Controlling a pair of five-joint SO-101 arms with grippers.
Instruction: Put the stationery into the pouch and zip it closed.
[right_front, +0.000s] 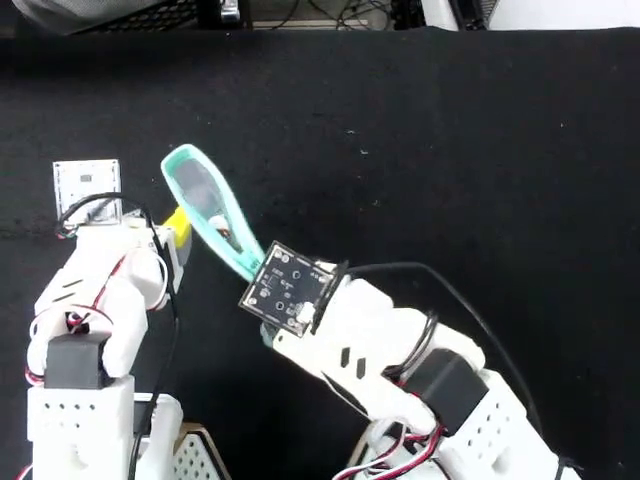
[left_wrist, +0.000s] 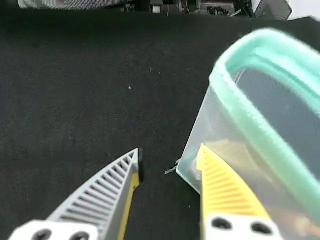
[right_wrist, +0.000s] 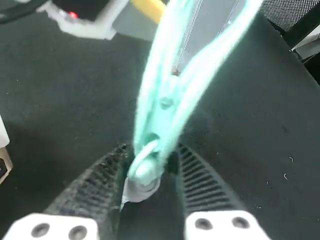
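The pouch (right_front: 203, 200) is clear with a teal zip rim and hangs on edge above the black table, its mouth part open. My right gripper (right_wrist: 147, 172) is shut on the pouch's near end, where the zip pull (right_wrist: 145, 170) sits between the black fingers. My left gripper (left_wrist: 167, 162) is open beside the pouch's (left_wrist: 260, 100) other side, its yellow finger (left_wrist: 220, 185) against the clear wall and its grey finger over the bare cloth. Some small items show dimly inside the pouch (right_wrist: 200, 55); I cannot tell what they are.
A white square board is mounted on the left arm's wrist, left of the pouch. The table's far edge (right_front: 320, 28) runs along the back with clutter behind it. A tan object (right_front: 195, 452) sits between the arm bases.
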